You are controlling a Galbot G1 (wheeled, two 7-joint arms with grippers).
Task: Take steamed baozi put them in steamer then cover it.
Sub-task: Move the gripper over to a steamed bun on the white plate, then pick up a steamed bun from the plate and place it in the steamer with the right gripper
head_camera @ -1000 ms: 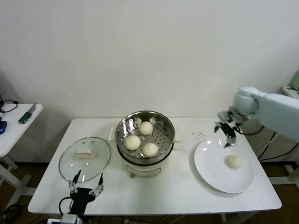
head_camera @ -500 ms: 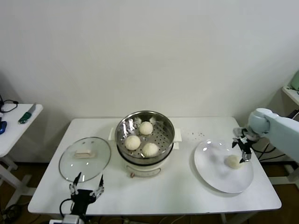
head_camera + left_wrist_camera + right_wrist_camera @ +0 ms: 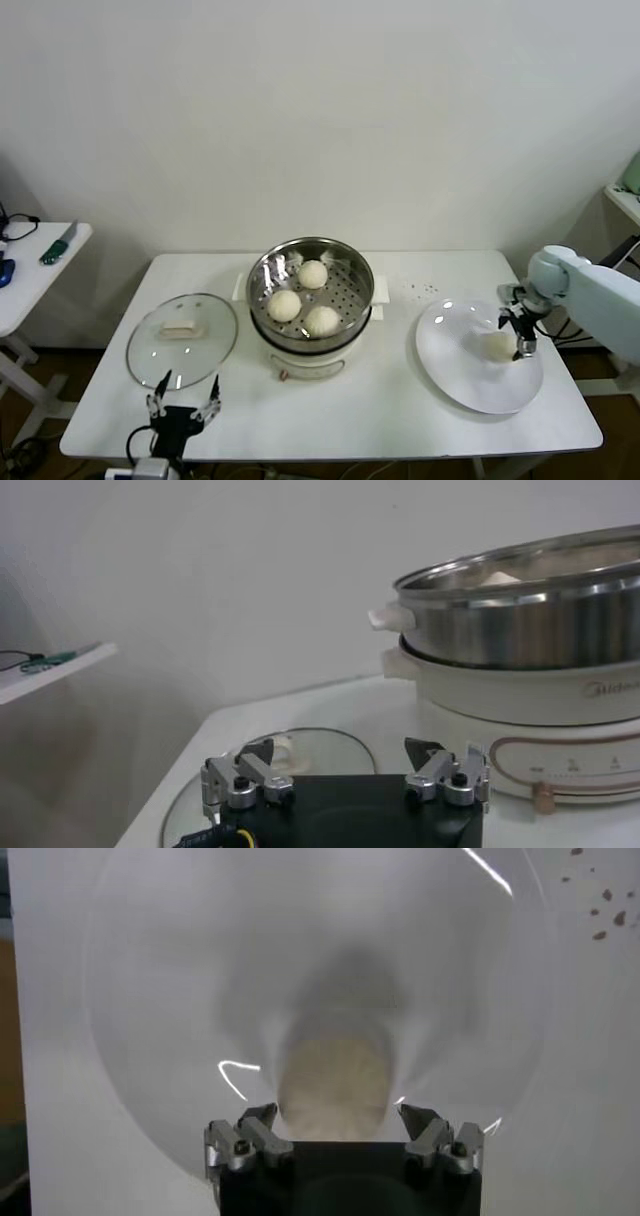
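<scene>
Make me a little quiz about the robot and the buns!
1. How many baozi lie in the steamer?
2. True or false: the cover sits on the steamer.
3. Which hand is at the last baozi on the plate: A left hand, B right hand?

Key: 1. Three. 2. False, it lies on the table beside it. 3. B, open around it.

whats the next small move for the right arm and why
Probably lower a touch and close on the last cream-white round bun. The right tool hangs open over it on the flat white plate, and three buns already sit in the shiny steel steamer basket.
</scene>
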